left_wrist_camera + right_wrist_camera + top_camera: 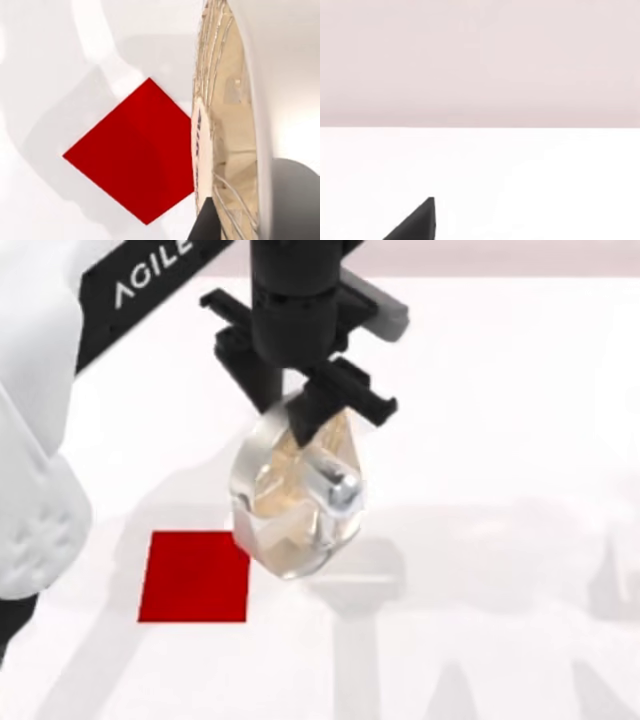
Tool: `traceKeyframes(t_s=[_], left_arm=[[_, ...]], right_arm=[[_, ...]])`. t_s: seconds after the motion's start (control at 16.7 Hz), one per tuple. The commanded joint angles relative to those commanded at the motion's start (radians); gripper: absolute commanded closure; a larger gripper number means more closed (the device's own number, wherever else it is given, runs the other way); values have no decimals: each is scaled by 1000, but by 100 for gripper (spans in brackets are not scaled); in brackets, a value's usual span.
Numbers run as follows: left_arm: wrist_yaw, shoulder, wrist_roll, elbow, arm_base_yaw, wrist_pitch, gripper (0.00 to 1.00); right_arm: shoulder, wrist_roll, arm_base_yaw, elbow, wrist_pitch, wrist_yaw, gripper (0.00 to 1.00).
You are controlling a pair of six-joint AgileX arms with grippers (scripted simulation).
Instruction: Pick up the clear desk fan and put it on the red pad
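Closest to the overhead camera, my left arm's white casing fills the left edge of the frame, and my left gripper (300, 405) reaches down from the upper centre, clenched on the top rim of the clear desk fan (297, 502). The fan hangs just left of frame centre, lifted off the bench (500, 440), with its shadow cast on the surface below and to its left. Its translucent ring stands roughly on edge, long axis running from upper right down to lower left, with the shiny silver hub (340, 490) facing right and toward the lens. The red pad (195, 576) lies flat at lower left, its upper right corner just under the fan's lower edge. The bench is plain white, meeting a pale pinkish wall along the top. My right arm is out of the overhead view; its wrist camera shows only bare bench, wall and one dark fingertip (417, 222), so I cannot tell its grip.
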Motion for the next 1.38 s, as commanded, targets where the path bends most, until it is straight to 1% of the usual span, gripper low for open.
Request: traceKeyframes(t_s=[0.12,0.3,0.42,0.6,0.78,0.96,1.14,1.26,1.38], left_arm=[[-20,-35,-136,-55,10,-8,100],[-47,-105,-418,-154,29,-8,100],[-61,-161,-653,-227,44,4,100],[-68,-251,-1044,-345,68,43,100],[-57,-340,-1427,-466,93,105,100],[-33,-417,-1747,-581,117,176,100],[-2,-473,-1979,-681,137,241,100],[16,-499,-2083,-735,147,276,100],[30,-514,-2147,-773,154,301,100]], right_arm=[[0,0,0,0,0,0,0],[0,0,0,0,0,0,0],[0,0,0,0,0,0,0],[0,0,0,0,0,0,0],[0,0,0,0,0,0,0],[0,0,0,0,0,0,0],[0,0,0,0,0,0,0],[0,0,0,0,0,0,0],[0,0,0,0,0,0,0]])
